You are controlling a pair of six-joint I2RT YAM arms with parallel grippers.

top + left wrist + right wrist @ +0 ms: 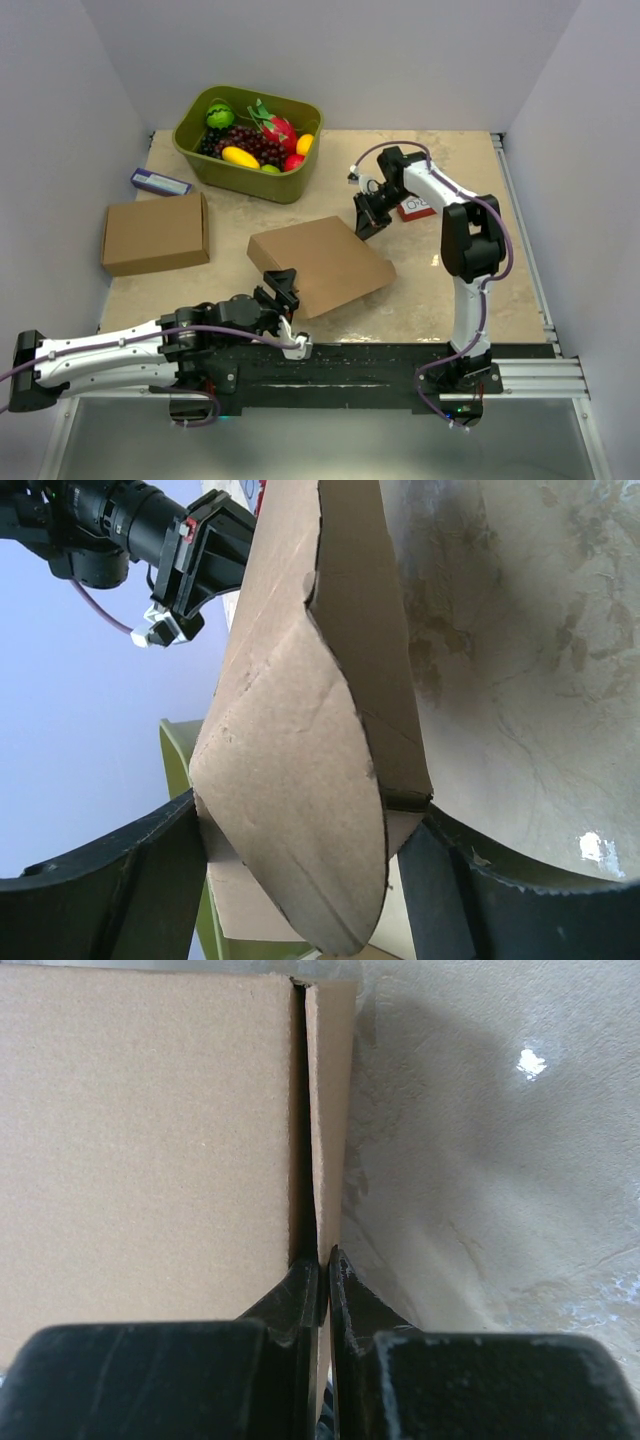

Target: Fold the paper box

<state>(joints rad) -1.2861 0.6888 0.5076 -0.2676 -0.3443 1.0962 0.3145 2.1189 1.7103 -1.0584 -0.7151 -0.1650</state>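
Paper box point(325, 262), plain brown cardboard

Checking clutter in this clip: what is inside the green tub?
The green tub holds fruit: dark grapes, a yellow fruit, a red dragon fruit and a green fruit. Its floor and anything beneath the pile are covered.

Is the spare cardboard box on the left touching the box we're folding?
No, the top view shows the spare box lying apart from the paper box, with bare table between them.
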